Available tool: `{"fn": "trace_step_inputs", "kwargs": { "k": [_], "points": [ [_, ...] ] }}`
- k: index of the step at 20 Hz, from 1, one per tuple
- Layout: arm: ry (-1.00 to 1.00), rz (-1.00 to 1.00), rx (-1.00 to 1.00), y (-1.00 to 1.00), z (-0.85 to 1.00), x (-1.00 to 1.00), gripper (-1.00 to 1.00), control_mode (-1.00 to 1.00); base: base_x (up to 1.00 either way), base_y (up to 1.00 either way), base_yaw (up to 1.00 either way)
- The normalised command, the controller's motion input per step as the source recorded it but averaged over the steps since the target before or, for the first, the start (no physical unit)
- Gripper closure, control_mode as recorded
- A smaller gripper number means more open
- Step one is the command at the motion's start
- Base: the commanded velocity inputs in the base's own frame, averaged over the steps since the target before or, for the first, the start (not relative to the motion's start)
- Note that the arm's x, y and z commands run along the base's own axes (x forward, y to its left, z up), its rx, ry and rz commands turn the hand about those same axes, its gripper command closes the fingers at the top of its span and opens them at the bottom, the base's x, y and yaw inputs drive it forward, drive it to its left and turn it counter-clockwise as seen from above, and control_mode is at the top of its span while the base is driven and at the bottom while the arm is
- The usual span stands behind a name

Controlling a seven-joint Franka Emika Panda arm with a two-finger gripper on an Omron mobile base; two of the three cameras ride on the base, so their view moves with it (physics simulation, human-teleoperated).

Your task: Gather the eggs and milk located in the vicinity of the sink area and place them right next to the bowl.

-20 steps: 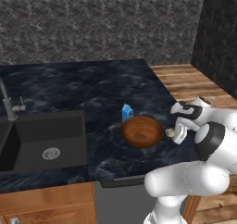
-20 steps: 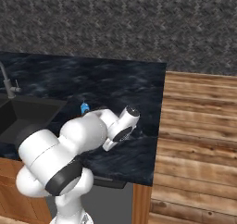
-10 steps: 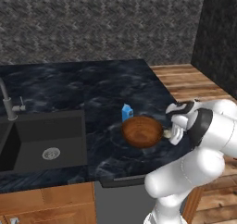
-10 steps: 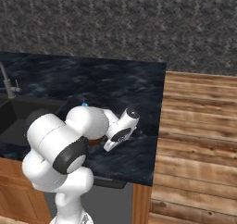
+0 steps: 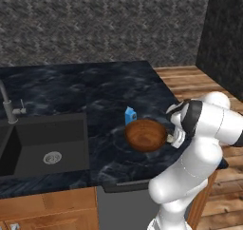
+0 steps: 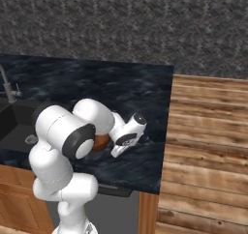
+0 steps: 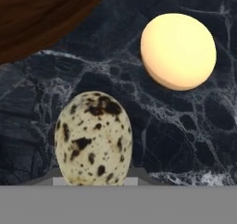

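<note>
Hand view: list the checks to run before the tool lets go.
1. Tool shut on the speckled egg: ok.
2. Bowl close to the speckled egg: ok, its rim is at the upper left.
3. Plain egg lying on the counter, apart from the speckled egg: ok.
4. Milk standing beside the bowl: ok.
5. Speckled egg resting on the counter: cannot tell.
</note>
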Motion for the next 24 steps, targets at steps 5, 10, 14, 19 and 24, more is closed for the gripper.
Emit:
{"fn": "trace_step_inputs", "kwargs": {
  "k": [5,10,14,19,24],
  "points": [
    [0.0,0.0,0.0,0.0,-0.16,0.24,1.0,-1.0,0.0,0.0,0.0],
    [0.0,0.0,0.0,0.01,-0.14,0.17,1.0,-1.0,0.0,0.0,0.0],
    [0.0,0.0,0.0,0.07,-0.14,0.07,1.0,-1.0,0.0,0.0,0.0],
    [0.0,0.0,0.0,0.08,-0.14,0.03,1.0,-1.0,0.0,0.0,0.0],
    [0.0,0.0,0.0,0.17,-0.11,0.0,1.0,-1.0,0.0,0.0,0.0]
  ]
}}
